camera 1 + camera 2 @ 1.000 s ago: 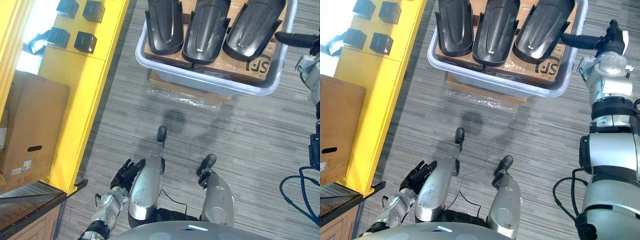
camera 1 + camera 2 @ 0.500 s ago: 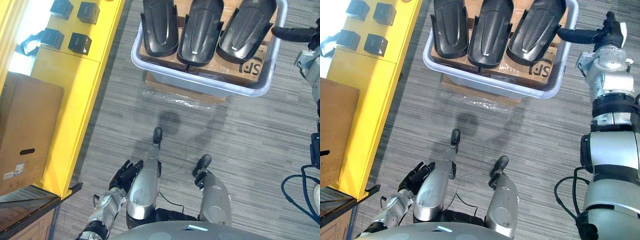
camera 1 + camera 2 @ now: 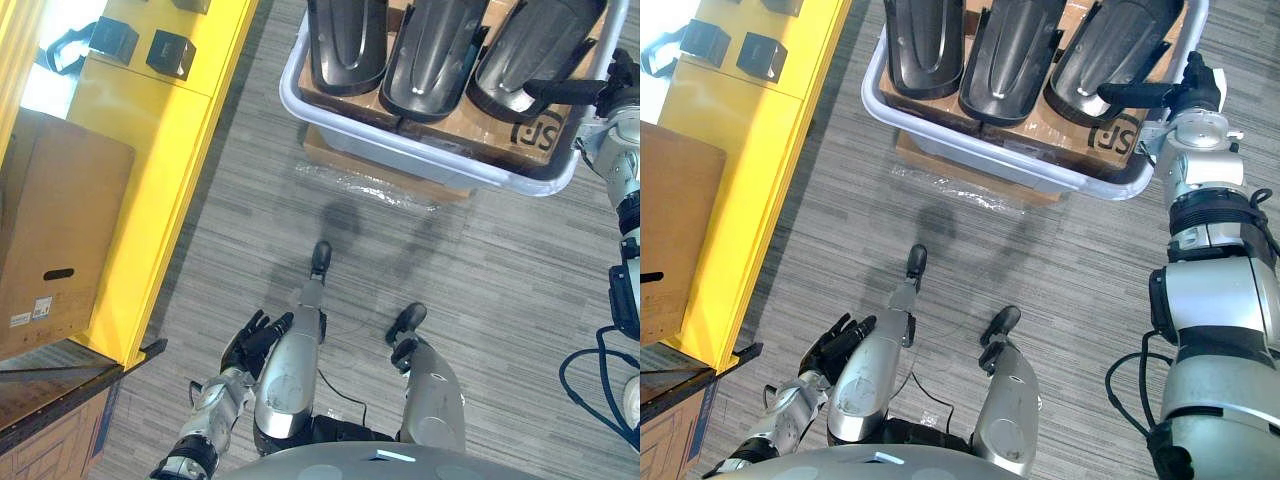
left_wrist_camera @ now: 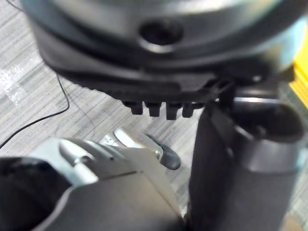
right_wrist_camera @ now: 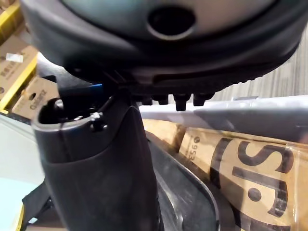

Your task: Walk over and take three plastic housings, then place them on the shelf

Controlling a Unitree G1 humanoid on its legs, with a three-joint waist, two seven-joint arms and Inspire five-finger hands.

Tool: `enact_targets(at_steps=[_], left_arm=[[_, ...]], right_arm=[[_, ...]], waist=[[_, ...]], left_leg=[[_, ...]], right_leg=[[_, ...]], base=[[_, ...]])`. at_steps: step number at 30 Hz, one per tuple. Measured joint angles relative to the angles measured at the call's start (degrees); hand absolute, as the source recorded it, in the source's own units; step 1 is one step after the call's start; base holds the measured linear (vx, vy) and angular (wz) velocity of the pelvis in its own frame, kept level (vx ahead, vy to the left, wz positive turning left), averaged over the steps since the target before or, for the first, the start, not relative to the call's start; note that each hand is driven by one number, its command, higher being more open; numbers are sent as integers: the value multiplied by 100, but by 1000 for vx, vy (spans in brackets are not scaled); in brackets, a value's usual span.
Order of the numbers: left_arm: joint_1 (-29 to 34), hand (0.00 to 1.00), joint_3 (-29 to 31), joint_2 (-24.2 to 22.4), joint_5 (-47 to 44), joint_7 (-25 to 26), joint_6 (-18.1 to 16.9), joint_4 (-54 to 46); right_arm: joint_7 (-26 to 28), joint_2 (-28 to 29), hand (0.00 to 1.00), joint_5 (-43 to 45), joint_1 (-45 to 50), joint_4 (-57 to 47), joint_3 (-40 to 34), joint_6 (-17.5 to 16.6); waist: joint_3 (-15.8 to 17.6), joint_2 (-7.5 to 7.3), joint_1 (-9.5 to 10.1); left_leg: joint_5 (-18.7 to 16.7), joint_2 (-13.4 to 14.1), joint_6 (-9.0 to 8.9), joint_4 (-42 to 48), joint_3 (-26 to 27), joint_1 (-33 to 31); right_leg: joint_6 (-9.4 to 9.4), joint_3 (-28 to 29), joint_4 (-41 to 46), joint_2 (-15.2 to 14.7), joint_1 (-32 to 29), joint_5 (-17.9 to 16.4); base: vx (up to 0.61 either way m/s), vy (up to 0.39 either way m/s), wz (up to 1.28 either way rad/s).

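Three black plastic housings lie side by side on cardboard in a pale grey bin (image 3: 970,150) on the floor ahead: the left one (image 3: 345,45), the middle one (image 3: 440,55) and the right one (image 3: 535,45). My right hand (image 3: 1145,93) reaches over the bin's right rim, its dark fingers straight, just above the right housing (image 5: 183,192); I cannot tell whether they touch it. My left hand (image 3: 255,335) hangs low at my left side, fingers spread and holding nothing.
A yellow shelf unit (image 3: 150,180) runs along the left, with small black boxes (image 3: 170,52) on it and a large cardboard box (image 3: 55,240) beside it. The bin rests on a flat cardboard piece (image 3: 370,165). Grey carpet lies between me and the bin.
The whole picture has shifted, so the camera moved. My right hand, earlier with only its thumb over the bin's right rim, now lies over that rim and the right housing. The left hand hangs as before.
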Motion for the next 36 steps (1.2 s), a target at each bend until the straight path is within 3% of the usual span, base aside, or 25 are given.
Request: enact_targets(at_steps=[8, 9, 13, 23, 28, 36], left_arm=[[-60, 100, -83, -6, -3, 10, -51, 1], [-65, 100, -91, -23, -2, 11, -76, 1], [-65, 100, -147, -29, -1, 19, -124, 2], [-25, 100, -184, -25, -3, 31, -110, 62], [17, 100, -146, -25, -13, 27, -89, 103], [39, 100, -29, -27, 9, 38, 6, 83]], right_arm=[[-63, 0, 100, -11, 3, 164, 1, 121], [-129, 0, 0, -11, 8, 263, 0, 213], [-378, 0, 0, -24, 8, 320, -37, 375], [-384, -38, 0, -474, 139, 1022, -652, 1170], [-295, -43, 0, -453, 247, 1066, -942, 1149], [-392, -31, 0, -419, 480, 1124, -1216, 957]], waist=[[4, 72, 51], [2, 90, 67], [1, 147, 70], [-14, 190, -25], [-15, 191, -121], [-8, 178, -121]], left_leg=[[-35, -11, -1, 161, -103, -212], [-35, -15, -1, 171, -121, -212], [-30, -16, 2, 181, -142, -209], [-12, -93, 40, -2, -60, 116], [50, -126, 57, -143, -47, 217], [121, -174, 99, -182, -43, 359]], right_leg=[[-58, -53, 130, -21, -131, -41], [-65, -63, 152, -28, -126, -48], [-97, -73, 180, -31, -117, -67], [-67, -8, 271, -128, 55, -130], [-21, 0, 295, -172, 83, -154], [-9, -29, 347, -223, 216, -165]], base=[[-27, -55, 5], [-33, -64, 6], [-28, -51, 3], [-12, -39, 0], [0, -38, 1], [8, -50, 4]])
